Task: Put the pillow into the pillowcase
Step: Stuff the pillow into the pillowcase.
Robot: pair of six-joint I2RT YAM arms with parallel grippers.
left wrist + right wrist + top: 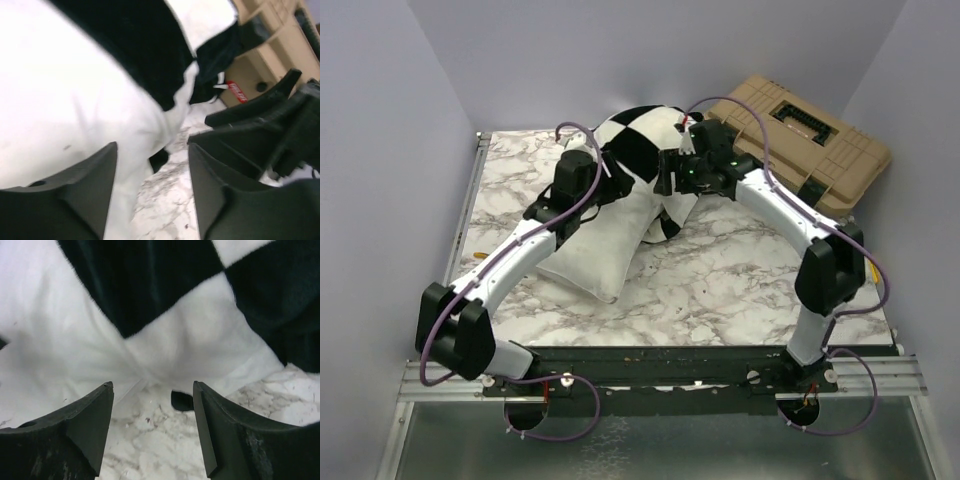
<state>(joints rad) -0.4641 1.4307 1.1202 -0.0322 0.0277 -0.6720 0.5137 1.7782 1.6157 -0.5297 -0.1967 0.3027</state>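
The white pillow (pixel 600 250) lies slanted on the marble table, its far end inside the black-and-white checked pillowcase (pixel 640 140), which is bunched up at the back. My left gripper (pixel 617 188) is open and empty beside the pillow where the case begins. My right gripper (pixel 667 182) is open and empty at the case's right edge. In the left wrist view the left gripper (pixel 152 147) has the pillow (pixel 60 100) at its left finger, the case (pixel 135 45) above. In the right wrist view the right gripper (pixel 152 386) faces the case's lower edge (pixel 165 335) over bare marble.
A tan hard case (pixel 815 140) lies at the back right, close behind the right arm; it also shows in the left wrist view (pixel 270 45). The marble table (pixel 720 270) has lilac walls on three sides. The right gripper's black body (pixel 260 130) is close to the left gripper.
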